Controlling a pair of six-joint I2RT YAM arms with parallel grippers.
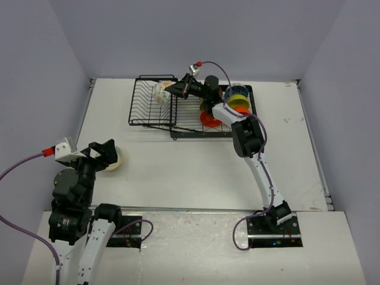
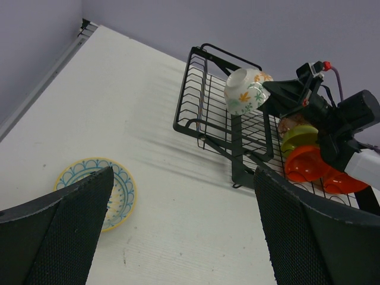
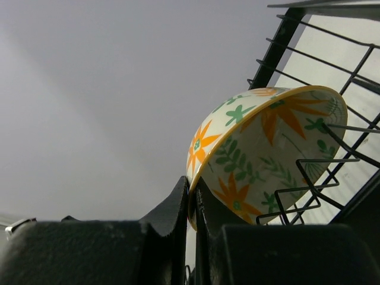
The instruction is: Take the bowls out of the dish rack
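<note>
One floral bowl is pinched by its rim in the right pincer, whose fingers are closed narrow on either side of that thin edge. It hangs tipped on its side over the smaller basket section of the dish rack, at the far side of the counter. From the right wrist view a bent wire of the rack crosses in front of the bowl's mouth, so I judge the main risk to be a snag: if the bowl is drawn sideways rather than up, that wire may catch the rim, twisting the bowl out of the grip or dragging the rack along. A hold on the rim alone also gives little against tilting, and a slip would drop the bowl onto the wires. Beside it, a green bowl and an orange bowl sit in the flat tray close under the right arm, which could knock them. Well apart, the left pincer stands wide and empty near a blue-patterned dish on the counter.
</note>
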